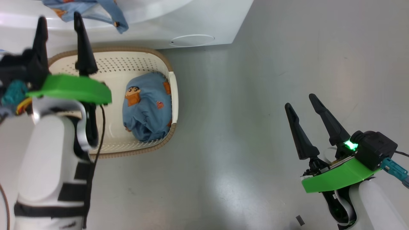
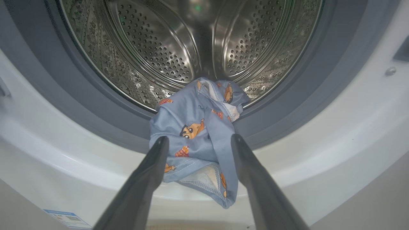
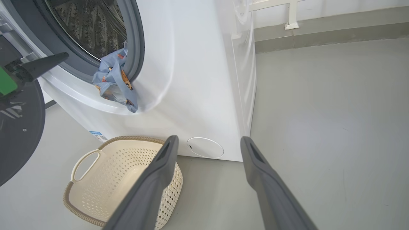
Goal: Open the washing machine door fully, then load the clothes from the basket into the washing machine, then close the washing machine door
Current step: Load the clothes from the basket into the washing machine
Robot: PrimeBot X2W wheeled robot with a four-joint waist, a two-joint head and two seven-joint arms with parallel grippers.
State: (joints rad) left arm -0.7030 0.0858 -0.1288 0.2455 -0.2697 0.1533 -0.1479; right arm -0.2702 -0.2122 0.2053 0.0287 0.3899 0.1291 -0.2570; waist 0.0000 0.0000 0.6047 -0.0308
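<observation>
The washing machine (image 3: pixel 191 80) stands with its door (image 3: pixel 20 127) swung open at the left. One light blue garment (image 2: pixel 195 134) hangs half out of the steel drum (image 2: pixel 153 48), draped over the grey gasket and white lip; it also shows in the head view (image 1: pixel 96 11) and the right wrist view (image 3: pixel 113 81). My left gripper (image 2: pixel 199 139) is open just in front of it, fingers either side of the hanging cloth, holding nothing. A second garment (image 1: pixel 147 108) lies bunched in the cream basket (image 1: pixel 127 64) on the floor below. My right gripper (image 1: pixel 299 100) hovers open and empty off to the right.
The basket (image 3: pixel 105 179) sits right against the machine's front, beside the round white cap (image 3: pixel 205 147). Bare grey floor (image 1: pixel 239 143) stretches to the right of the basket and the machine. A wall base with a white bracket (image 3: pixel 292 24) runs behind.
</observation>
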